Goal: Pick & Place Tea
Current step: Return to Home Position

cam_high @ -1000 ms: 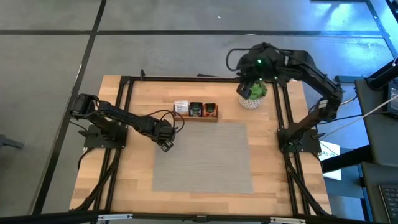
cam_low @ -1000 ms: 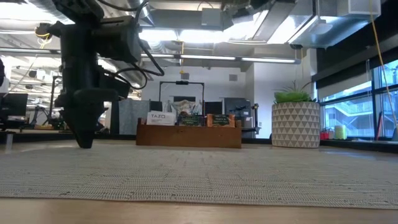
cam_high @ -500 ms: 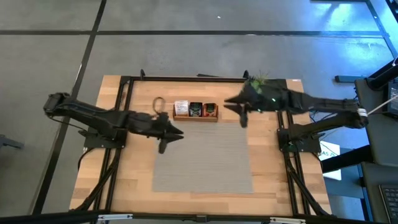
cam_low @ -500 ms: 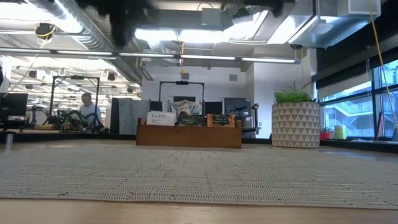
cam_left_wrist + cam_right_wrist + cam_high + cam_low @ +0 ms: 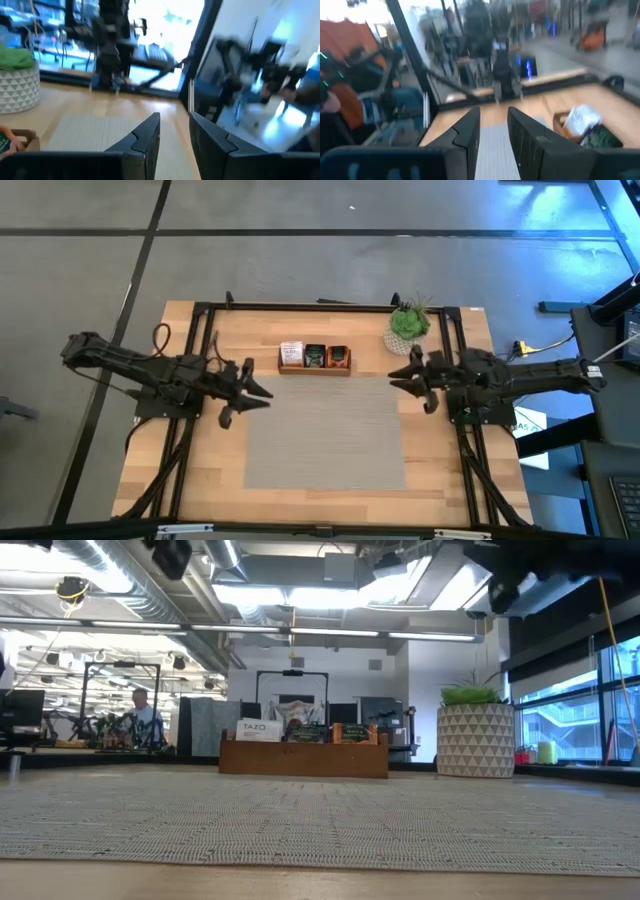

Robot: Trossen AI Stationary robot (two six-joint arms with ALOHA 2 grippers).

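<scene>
The tea sachets, a white, a dark and an orange group, stand on edge in the brown wooden tray at the table's far middle. They also show in the low view and in the right wrist view. My left gripper hovers level above the left edge of the grey mat, pointing right, open by a narrow gap. My right gripper hovers level above the mat's far right corner, pointing left, also open by a narrow gap. Both are empty and apart from the tray.
A green plant in a white patterned pot stands right of the tray, near the far right corner. A black frame runs round the wooden table. The mat lies bare between the grippers. A person shows in the room behind.
My left gripper rose off the mat's left edge, tipped from pointing down to level, reached right, then drew back toward the left edge. My right gripper left the spot above the plant, swung out toward the tray, then drew back toward the right edge. The tea stayed put.
</scene>
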